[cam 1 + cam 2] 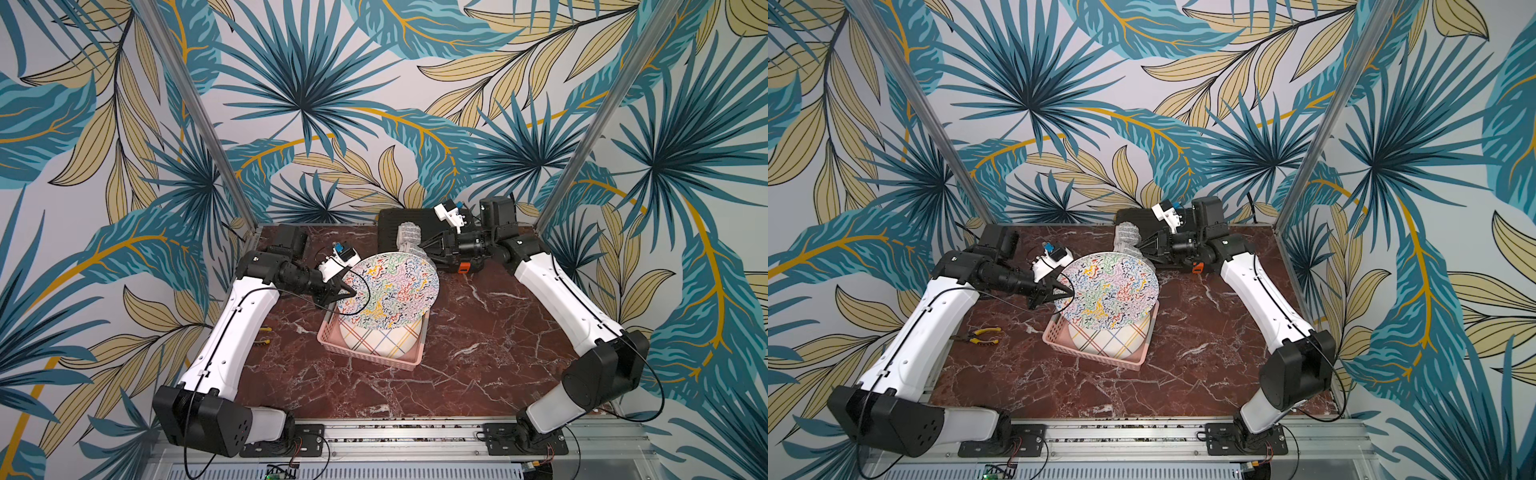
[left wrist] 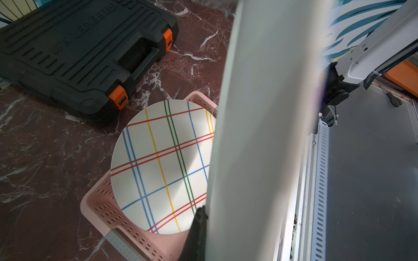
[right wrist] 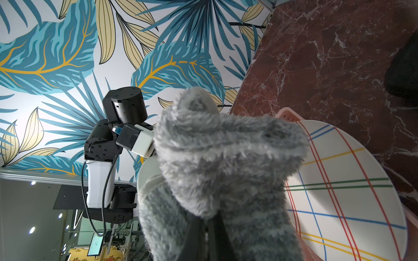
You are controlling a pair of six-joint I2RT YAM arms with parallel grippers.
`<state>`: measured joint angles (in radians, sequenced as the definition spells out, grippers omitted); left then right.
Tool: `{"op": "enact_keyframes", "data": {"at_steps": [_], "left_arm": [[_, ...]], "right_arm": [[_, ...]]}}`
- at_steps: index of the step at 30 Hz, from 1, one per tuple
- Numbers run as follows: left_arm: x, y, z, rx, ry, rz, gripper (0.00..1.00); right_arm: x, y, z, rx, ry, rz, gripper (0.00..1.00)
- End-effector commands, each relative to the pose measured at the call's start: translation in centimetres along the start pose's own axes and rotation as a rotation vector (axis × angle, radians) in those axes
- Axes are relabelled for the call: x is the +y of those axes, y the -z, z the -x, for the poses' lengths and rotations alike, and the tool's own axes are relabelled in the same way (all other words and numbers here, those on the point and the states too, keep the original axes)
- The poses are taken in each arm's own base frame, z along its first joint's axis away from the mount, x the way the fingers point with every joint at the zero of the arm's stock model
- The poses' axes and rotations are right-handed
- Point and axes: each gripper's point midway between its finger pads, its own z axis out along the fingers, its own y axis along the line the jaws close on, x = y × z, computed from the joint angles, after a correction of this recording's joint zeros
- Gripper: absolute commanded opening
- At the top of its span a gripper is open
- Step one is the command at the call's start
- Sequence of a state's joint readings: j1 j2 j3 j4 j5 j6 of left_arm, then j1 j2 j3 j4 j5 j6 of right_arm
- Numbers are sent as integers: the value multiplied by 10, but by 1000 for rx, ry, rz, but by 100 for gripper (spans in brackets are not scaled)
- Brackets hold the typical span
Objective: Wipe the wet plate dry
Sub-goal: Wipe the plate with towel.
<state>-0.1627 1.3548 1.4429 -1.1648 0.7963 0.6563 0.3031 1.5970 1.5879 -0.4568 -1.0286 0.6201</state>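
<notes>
Counter [image 1: 490, 340]: red-brown marble, white veins. On it: pink perforated basket [image 1: 328, 334], centre; black case [image 1: 388, 232], orange latches, far edge; yellow-handled pliers [image 1: 982, 336], left side.

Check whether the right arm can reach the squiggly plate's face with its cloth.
Probably yes. The cloth sits at the plate's far rim, the patterned face is turned up and bare, and the left jaws hold only the opposite edge.

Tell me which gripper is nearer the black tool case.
Right. The right gripper, shut on the gray cloth, sits at the front edge of the tool case. The left gripper grips the squiggle plate at its opposite edge, farther away.
</notes>
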Motion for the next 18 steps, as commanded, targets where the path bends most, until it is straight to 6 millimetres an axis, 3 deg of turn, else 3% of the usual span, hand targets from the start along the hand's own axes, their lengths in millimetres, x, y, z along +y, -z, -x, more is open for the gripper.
{"op": "enact_keyframes", "data": {"at_steps": [1, 12, 18], "left_arm": [[9, 12, 15, -62, 24, 54, 0], [10, 38, 53, -236, 127, 4, 0], [27, 40, 62, -284, 184, 30, 0]], "right_arm": [[7, 5, -10, 11, -6, 26, 0], [-27, 10, -21, -11, -60, -25, 0], [-36, 9, -24, -22, -74, -36, 0]]}}
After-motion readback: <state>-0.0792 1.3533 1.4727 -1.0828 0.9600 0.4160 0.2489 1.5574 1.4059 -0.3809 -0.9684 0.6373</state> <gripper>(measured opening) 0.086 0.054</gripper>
